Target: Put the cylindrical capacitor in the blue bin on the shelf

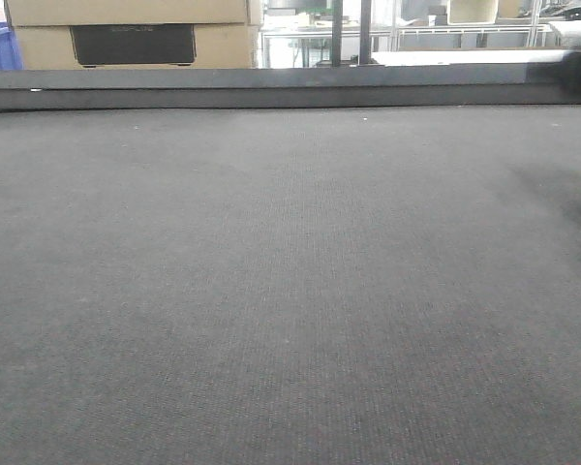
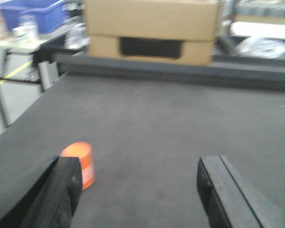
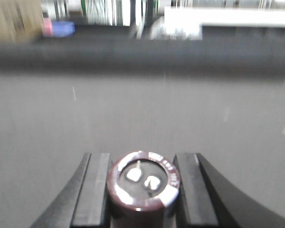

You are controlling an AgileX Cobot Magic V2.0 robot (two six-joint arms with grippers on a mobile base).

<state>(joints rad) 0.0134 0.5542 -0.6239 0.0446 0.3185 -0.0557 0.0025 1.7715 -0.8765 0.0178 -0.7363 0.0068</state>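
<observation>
Right pincer (image 3: 142,192): clenched on the cylindrical capacitor (image 3: 143,183). The two black fingers (image 3: 92,190) press against its left and right flanks. The capacitor stands between them with its end face turned toward the wrist camera. That face is black with two small silvery terminals, and it is ringed by the dark maroon sleeve, which carries pale lettering too blurred to read. The capacitor is carried above the grey tabletop (image 3: 142,114); no contact between it and the surface is visible.

Left pincer (image 2: 137,190): released, with its black fingers (image 2: 61,190) set wide apart and nothing between them. It sits low over the tabletop. An orange cylinder (image 2: 80,164) stands upright just beside the inner front of the left-hand finger. Whether the two touch cannot be told, as the finger covers the cylinder's lower left side.

Tabletop (image 1: 290,291): dark grey, felt-like covering, bounded at the far side by a raised edge (image 1: 271,92). In the front-facing view a blurred part of the right pincer appears at the right edge.

Background: a cardboard box (image 2: 152,28) with a dark handle opening stands beyond the raised edge. A blue crate (image 2: 33,12) rests on a separate stand off the tabletop's left corner, as seen from the left wrist. The right wrist view is blurred beyond the raised edge, but a cardboard box and a blue container can be made out there.
</observation>
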